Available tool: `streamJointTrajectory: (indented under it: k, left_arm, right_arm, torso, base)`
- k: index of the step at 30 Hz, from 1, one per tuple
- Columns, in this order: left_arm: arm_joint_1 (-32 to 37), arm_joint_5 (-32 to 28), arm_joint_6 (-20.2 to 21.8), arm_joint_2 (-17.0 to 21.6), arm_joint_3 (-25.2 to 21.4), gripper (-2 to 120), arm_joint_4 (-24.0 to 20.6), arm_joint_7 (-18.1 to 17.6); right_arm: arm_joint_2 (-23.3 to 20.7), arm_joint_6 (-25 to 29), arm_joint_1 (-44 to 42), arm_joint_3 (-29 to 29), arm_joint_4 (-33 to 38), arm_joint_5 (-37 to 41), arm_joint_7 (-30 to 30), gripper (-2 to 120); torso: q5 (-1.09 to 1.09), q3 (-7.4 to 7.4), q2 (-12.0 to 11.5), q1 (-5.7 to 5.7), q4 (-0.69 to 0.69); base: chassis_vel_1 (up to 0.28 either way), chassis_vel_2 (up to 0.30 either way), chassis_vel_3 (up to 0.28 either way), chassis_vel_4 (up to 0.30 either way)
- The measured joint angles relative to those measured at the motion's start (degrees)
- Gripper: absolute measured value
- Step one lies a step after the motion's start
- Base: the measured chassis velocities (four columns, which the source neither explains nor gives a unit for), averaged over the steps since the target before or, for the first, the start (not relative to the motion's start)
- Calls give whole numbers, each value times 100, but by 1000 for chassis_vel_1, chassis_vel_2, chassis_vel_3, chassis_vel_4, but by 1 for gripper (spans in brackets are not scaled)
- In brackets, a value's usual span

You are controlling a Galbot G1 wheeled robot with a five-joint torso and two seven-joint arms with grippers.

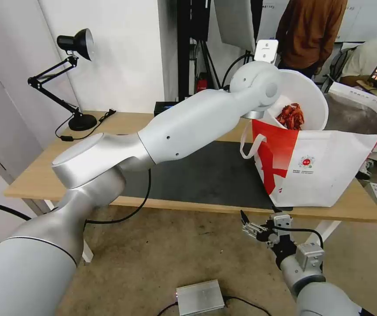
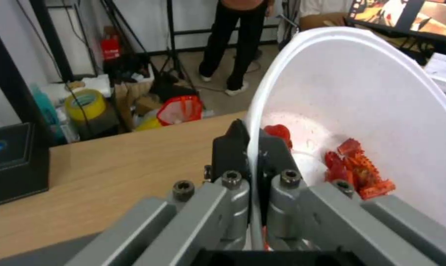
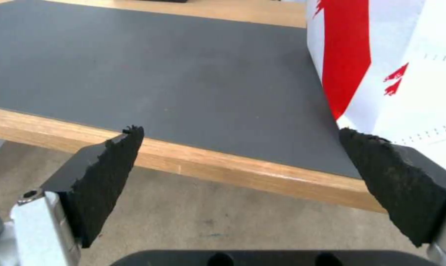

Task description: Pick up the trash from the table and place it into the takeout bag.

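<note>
You are looking at the white round bowl (image 1: 304,98) being held tipped on its side above the open mouth of the takeout bag (image 1: 324,169), its inside facing the robot and the red crayfish shells (image 1: 292,116) lying piled against its lower wall. The left gripper (image 2: 251,146) is pinching the bowl's rim, one finger inside and one outside, as the left wrist view is showing you, with the shells (image 2: 358,171) sitting just beside the inner finger (image 2: 274,147).

By my reading, you are in the placing step for the bowl: it is hanging over the bag but is not yet inside it. The bag is standing on the right part of the table (image 1: 43,171), partly on the dark grey mat (image 1: 206,173), with a white strap handle (image 1: 249,147) drooping on its left side.

The next move probably calls for lowering the bowl into the foil-lined opening before letting go; since it is steeply tipped, shells could spill, so keep it centred over the mouth.

The right gripper (image 1: 252,228) is waiting below the table's front edge, its jaws spread wide and holding nothing, facing the mat (image 3: 159,70) and the bag's lower corner (image 3: 405,92).
</note>
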Motion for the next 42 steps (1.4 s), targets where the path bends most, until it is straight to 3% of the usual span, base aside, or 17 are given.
streamJointTrajectory:
  k: [19,23,25,28,36,40,42]
  left_arm:
    - [-117,-45,21,4,50,69,-99,-14]
    - [-132,-48,23,4,52,76,-92,-15]
    - [-146,-52,25,4,53,91,-90,-25]
    - [-146,-54,26,4,53,98,-105,-41]
    - [-80,-70,27,76,30,100,-280,-115]
    - [73,-182,20,441,23,100,-659,-259]
    - [220,-188,-23,882,31,100,-1120,-336]
  right_arm:
    - [0,0,0,0,0,0,0,100]
    - [0,0,0,0,0,0,0,100]
    - [0,0,0,0,0,0,0,100]
    - [0,0,0,0,0,0,0,100]
    - [0,0,0,0,0,0,0,100]
    - [0,0,0,0,0,0,0,100]
    - [0,0,0,0,0,0,0,100]
  torso:
    - [0,0,0,0,0]
    - [0,0,0,0,0]
    - [0,0,0,0,0]
    - [0,0,0,0,0]
    - [0,0,0,0,0]
    - [0,0,0,0,0]
    - [-2,0,0,0,0]
  base:
    - [0,0,0,0]
    - [0,0,0,0]
    - [0,0,0,0]
    - [0,0,0,0]
    - [0,0,0,0]
    - [0,0,0,0]
    - [0,0,0,0]
